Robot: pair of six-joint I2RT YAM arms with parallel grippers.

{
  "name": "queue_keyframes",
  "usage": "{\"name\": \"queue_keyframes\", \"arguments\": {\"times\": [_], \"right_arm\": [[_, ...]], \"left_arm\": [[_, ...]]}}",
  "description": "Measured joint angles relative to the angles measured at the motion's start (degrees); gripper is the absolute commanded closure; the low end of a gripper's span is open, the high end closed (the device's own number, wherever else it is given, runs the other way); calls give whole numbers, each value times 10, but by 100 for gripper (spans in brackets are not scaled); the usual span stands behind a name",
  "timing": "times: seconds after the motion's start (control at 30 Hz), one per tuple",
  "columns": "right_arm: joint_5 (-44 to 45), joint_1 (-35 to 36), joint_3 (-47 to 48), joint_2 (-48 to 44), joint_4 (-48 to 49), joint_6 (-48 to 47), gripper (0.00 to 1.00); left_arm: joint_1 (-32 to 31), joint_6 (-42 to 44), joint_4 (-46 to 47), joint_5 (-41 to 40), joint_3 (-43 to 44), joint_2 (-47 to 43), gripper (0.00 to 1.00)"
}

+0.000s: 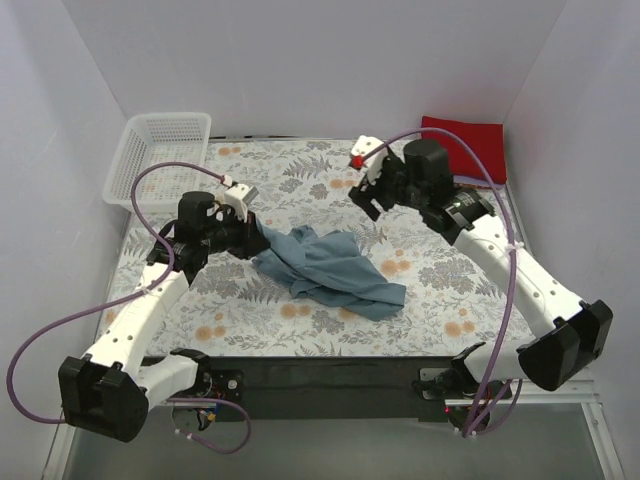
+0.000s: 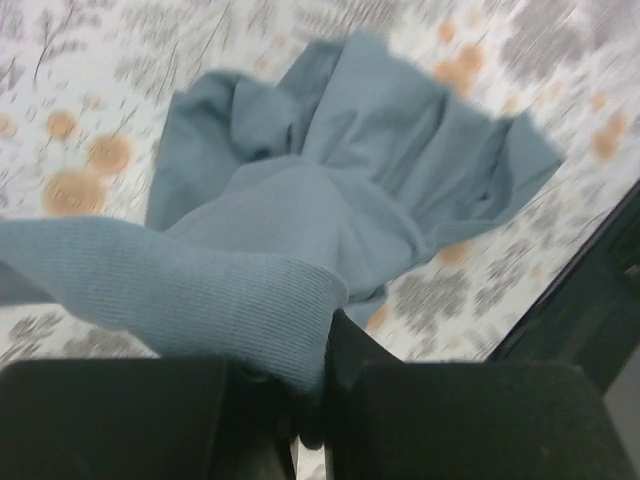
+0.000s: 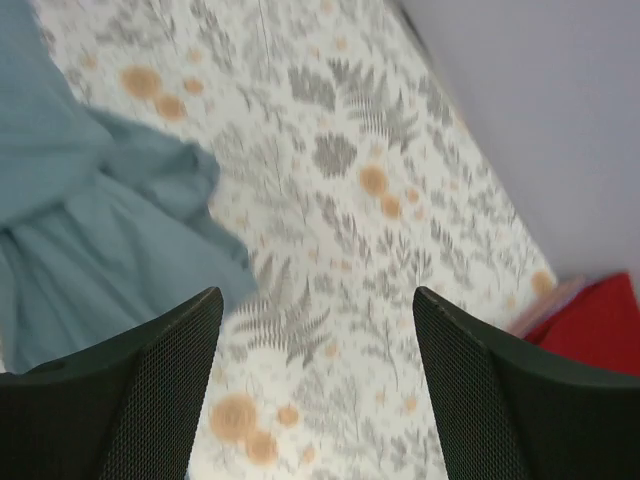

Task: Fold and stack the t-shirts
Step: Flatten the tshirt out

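A slate-blue t-shirt [image 1: 330, 268] lies crumpled in the middle of the floral tablecloth [image 1: 300, 170]. My left gripper [image 1: 256, 232] is shut on its left edge; the ribbed hem [image 2: 200, 300] runs into the jaws in the left wrist view. My right gripper [image 1: 368, 200] is open and empty above the cloth, up and right of the shirt. Its fingers [image 3: 150, 390] frame bare tablecloth, with the blue shirt [image 3: 90, 230] at left. A red folded t-shirt [image 1: 465, 145] lies at the back right corner and also shows in the right wrist view [image 3: 600, 325]. A lavender-pink shirt peeks out from under the red one.
A white mesh basket [image 1: 155, 150] stands at the back left corner. White walls close in the table at the back and both sides. A black bar [image 1: 330, 375] runs along the near edge between the arm bases.
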Motion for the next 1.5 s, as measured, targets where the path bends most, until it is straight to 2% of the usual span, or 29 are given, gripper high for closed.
{"name": "queue_keyframes", "arguments": {"times": [0.1, 0.2, 0.3, 0.4, 0.53, 0.8, 1.0, 1.1, 1.13, 1.17, 1.2, 1.3, 1.4, 1.5], "right_arm": [[-46, -75, -47, -32, -66, -17, 16], [-92, -87, -108, -47, -122, -38, 19], [-128, -86, -177, -36, -177, -54, 22], [-153, -86, -234, -11, -212, -66, 23], [-166, -86, -271, 5, -227, -90, 31], [-173, -86, -282, 42, -155, -143, 39], [-191, -62, -292, 86, -122, -153, 40], [-198, -44, -298, 99, -104, -152, 47], [-201, -41, -298, 106, -98, -151, 61], [-203, -40, -298, 113, -93, -150, 86], [-204, -40, -298, 121, -89, -151, 97], [-204, -41, -292, 131, -88, -149, 99], [-194, -59, -246, 130, -119, -163, 99], [-176, -121, -140, 130, -169, -180, 99]], "left_arm": [[38, 106, -70, -13, -21, -4, 100], [107, 202, -126, -33, -47, 23, 100], [160, 252, -157, -47, -49, 71, 100], [181, 263, -180, -50, -30, 109, 100], [181, 260, -185, -38, 20, 146, 100], [181, 256, -184, -26, 42, 171, 100], [181, 250, -189, -24, 51, 172, 100], [181, 249, -189, -22, 61, 179, 100], [181, 247, -189, -22, 64, 182, 100], [181, 245, -189, -22, 66, 184, 100], [181, 243, -189, -22, 69, 187, 100], [181, 235, -189, -22, 83, 191, 100], [181, 225, -191, -19, 137, 209, 100], [183, 216, -189, -1, 262, 261, 100]]}}
